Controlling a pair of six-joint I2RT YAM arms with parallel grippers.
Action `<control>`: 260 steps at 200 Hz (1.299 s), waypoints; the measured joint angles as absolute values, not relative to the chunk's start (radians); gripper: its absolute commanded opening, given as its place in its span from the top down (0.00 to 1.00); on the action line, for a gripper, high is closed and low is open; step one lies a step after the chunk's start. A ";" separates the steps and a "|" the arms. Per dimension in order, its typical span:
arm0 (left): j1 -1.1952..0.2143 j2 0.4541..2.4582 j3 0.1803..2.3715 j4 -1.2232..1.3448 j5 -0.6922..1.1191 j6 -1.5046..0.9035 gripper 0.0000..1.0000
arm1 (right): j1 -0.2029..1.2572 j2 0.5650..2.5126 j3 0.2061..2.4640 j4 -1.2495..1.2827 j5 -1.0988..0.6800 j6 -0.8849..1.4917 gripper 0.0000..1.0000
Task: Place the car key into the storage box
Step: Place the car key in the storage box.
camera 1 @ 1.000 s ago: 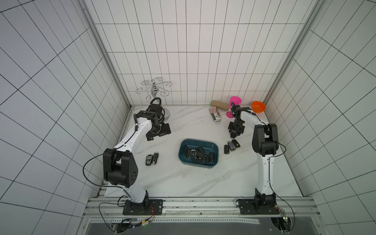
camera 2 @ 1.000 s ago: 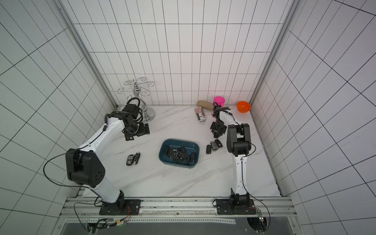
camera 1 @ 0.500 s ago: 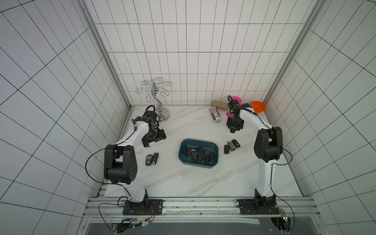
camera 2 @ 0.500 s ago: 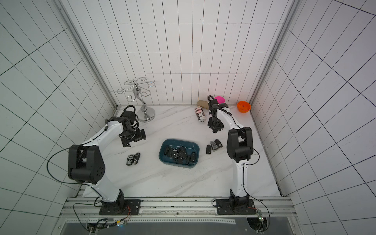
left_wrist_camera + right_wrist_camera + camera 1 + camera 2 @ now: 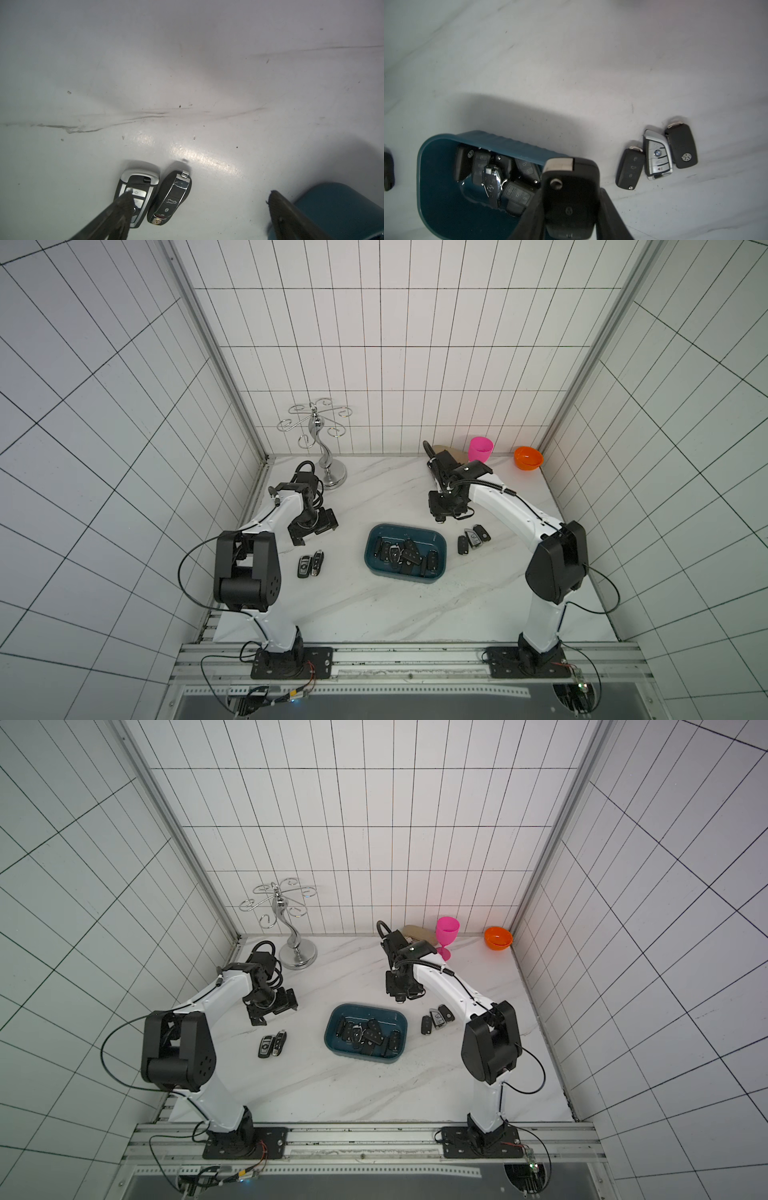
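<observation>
Right, your right pincer [image 5: 571, 209] is pinching a black flip-style car key [image 5: 569, 182] by its two long sides, with the metal end pointing away from the wrist. In both top views that pincer [image 5: 442, 517] hangs above the tabletop [image 5: 374, 614], just beyond the far rim of the storage box [image 5: 401, 577] on the right arm's side. The key is in the air and not yet in the box (from above you cannot tell whether it overlaps the rim).

The box already holds a heap of dark keys [image 5: 492, 182]. Three more keys [image 5: 657, 154] lie side by side on the tabletop just beside it, toward the right arm, the middle one edged in silver.

Your left pincer [image 5: 199, 195] is spread wide with nothing between its fingers. It sits low over the tabletop near two keys. One finger [image 5: 122, 207] crosses in front of a silver-framed key [image 5: 141, 182], which lies right against a glossy black key [image 5: 172, 195]. A corner of the box shows behind the other finger.
</observation>
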State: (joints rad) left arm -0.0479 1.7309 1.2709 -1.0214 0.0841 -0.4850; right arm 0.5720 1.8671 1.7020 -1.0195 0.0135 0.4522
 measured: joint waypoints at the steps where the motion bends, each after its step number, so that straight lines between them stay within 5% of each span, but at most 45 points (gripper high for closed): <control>1: -0.047 1.731 1.270 -1.021 0.085 -0.485 0.02 | 0.574 1.866 1.700 -1.019 0.011 0.451 0.89; 186: -0.012 1.759 1.237 -0.998 0.126 -0.512 0.02 | 0.694 1.823 1.331 -0.826 -0.118 0.377 0.85; 222: -0.012 1.757 1.193 -0.980 0.138 -0.554 0.02 | 0.694 1.856 1.333 -0.818 -0.106 0.377 0.54; 260: -0.012 1.757 1.162 -0.966 0.151 -0.587 0.02 | 0.694 1.872 1.333 -0.810 -0.104 0.366 0.39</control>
